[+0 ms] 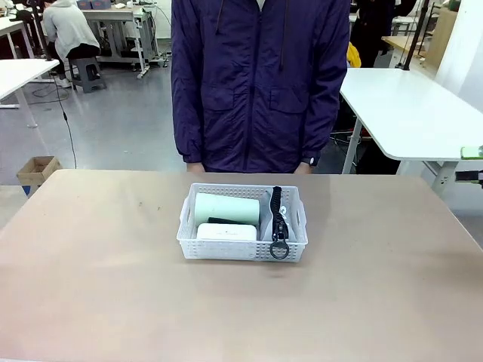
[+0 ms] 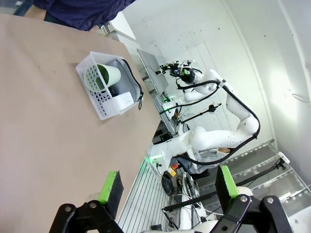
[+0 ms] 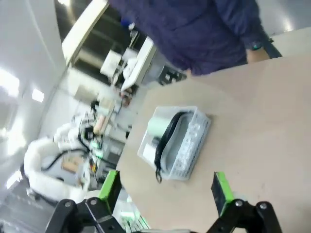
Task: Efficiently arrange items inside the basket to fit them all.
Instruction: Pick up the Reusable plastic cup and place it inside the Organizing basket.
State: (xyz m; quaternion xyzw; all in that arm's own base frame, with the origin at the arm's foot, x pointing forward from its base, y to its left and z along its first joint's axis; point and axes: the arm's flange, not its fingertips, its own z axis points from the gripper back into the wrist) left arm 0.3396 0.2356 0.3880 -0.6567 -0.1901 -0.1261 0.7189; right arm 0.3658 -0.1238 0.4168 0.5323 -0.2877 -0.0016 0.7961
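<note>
Basket (image 1: 243, 249) packed with cup (image 1: 226, 208), pouch (image 1: 273, 223)

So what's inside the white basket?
The basket holds a pale green cup lying down, a white box, something black between them, mostly covered, and a grey pouch with a black strap.

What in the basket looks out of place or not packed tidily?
One small thing: the pouch's black strap runs over the near rim of the white basket, and its ring hangs outside the wall. The pale green cup lies on its side, with the white box in front of it. Nothing looks spilled or damaged.
</note>
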